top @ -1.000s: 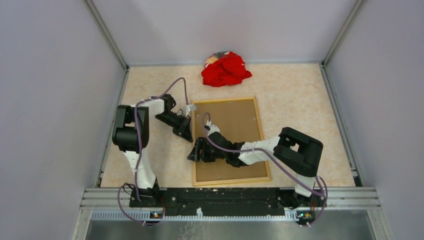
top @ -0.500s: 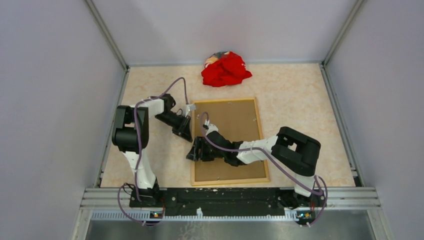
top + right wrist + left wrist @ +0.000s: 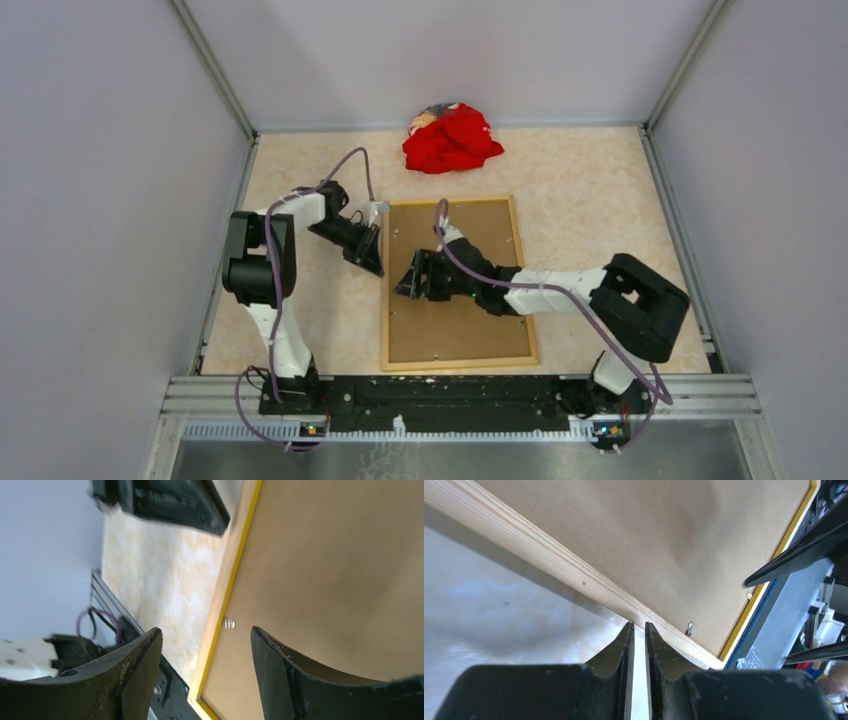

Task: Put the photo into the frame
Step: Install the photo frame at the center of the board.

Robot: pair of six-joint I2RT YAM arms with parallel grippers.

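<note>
The frame (image 3: 385,310) lies face down on the table, pale wood rim up, with a brown backing panel (image 3: 470,335) filling it. The photo is hidden. My left gripper (image 3: 376,262) sits low on the table at the frame's left rim (image 3: 549,555); its jaws are almost together with a thin slit and nothing in it (image 3: 638,626). My right gripper (image 3: 405,284) hovers open over the panel near the same rim, its jaws wide apart (image 3: 206,630). A yellow edge of the frame (image 3: 218,605) and a small metal clip (image 3: 229,623) show between them.
A crumpled red cloth (image 3: 452,138) lies at the back of the table, beyond the frame. Grey walls close in the table on three sides. A metal rail (image 3: 450,390) with the arm bases runs along the near edge.
The right arm has swung away from the near edge and its gripper moved further back over the panel. The left gripper shifted slightly back along the rim.
</note>
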